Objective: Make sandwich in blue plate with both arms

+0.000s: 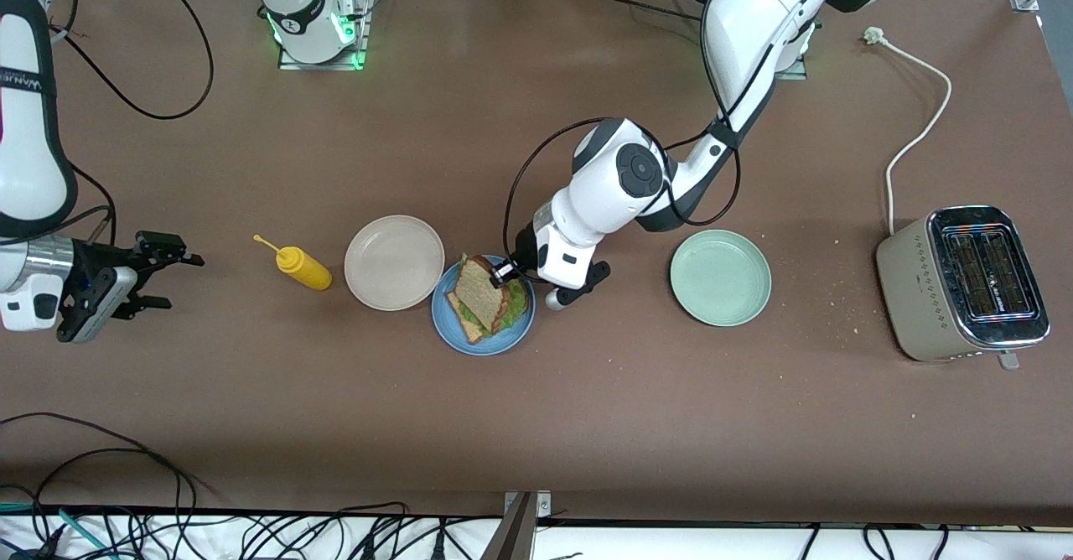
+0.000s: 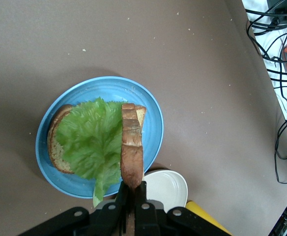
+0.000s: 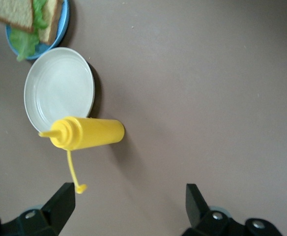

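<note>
Sandwich (image 1: 482,304) parts sit on the blue plate (image 1: 482,344) at the front view's centre — bottom slice and lettuce (image 2: 92,140) lying flat. The left hand (image 1: 504,275) pinches the top bread slice (image 2: 132,147) over them. At that view's left edge the right hand (image 1: 159,279) waits over the surface, fingers spread — nothing held.

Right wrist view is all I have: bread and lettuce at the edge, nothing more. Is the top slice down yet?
Observer: No. The left hand is shut on the top slice, holding it on edge over the lettuce.
Operator: Is the bottom slice on the blue plate?
Observer: Yes, the bottom slice lies flat on the blue plate under the lettuce.
Operator: And my right hand?
Observer: The right hand waits open near the right arm's end of the table, beside the mustard bottle.
</note>
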